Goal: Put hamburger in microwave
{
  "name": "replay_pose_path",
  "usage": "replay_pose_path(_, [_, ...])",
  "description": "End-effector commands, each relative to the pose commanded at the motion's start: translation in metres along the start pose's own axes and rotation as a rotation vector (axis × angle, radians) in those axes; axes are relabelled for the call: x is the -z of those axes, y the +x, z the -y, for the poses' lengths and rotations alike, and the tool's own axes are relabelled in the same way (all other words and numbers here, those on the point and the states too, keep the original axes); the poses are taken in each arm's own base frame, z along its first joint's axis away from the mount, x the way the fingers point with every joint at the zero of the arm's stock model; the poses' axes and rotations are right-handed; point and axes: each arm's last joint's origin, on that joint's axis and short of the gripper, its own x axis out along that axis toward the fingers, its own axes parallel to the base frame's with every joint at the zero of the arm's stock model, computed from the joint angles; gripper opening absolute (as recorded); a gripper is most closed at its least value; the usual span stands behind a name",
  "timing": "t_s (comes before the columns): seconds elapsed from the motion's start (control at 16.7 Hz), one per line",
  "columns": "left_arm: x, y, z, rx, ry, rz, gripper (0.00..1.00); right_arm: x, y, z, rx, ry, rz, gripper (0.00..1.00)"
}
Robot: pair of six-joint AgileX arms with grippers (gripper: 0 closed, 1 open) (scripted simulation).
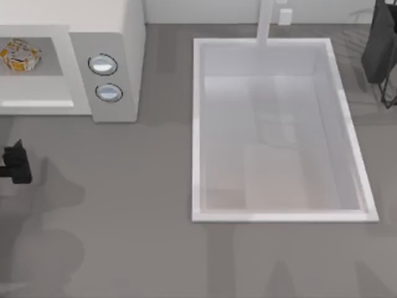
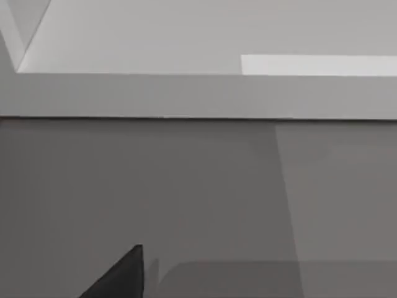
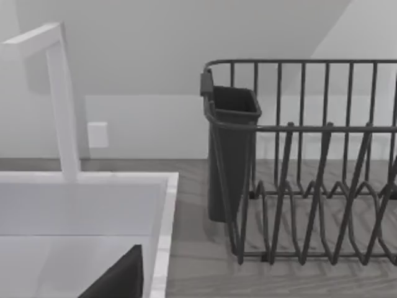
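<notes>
The hamburger, a small orange-yellow bun with white patches, lies on the grey floor of the microwave's cavity at the table's far left. The cream-white microwave has two round silver-blue knobs on its side panel. My left gripper hovers at the left edge over the grey counter, in front of the microwave and apart from the hamburger. The left wrist view looks along the counter at a pale wall of the microwave. A dark corner of my right gripper sits low in the right wrist view.
A large white sink basin with a white faucet takes up the middle and right of the counter. A dark wire dish rack with a cutlery cup stands at the back right.
</notes>
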Motion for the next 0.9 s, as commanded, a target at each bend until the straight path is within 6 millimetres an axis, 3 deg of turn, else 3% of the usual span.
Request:
replay_pose_path(0.3, [-0.005, 0.002, 0.000, 0.001, 0.004, 0.013, 1.00, 0.000, 0.000, 0.000, 0.000, 0.000, 0.000, 1.00])
replay_pose_path(0.9, [-0.057, -0.015, 0.000, 0.001, 0.002, 0.007, 1.00, 0.000, 0.000, 0.000, 0.000, 0.000, 0.000, 1.00])
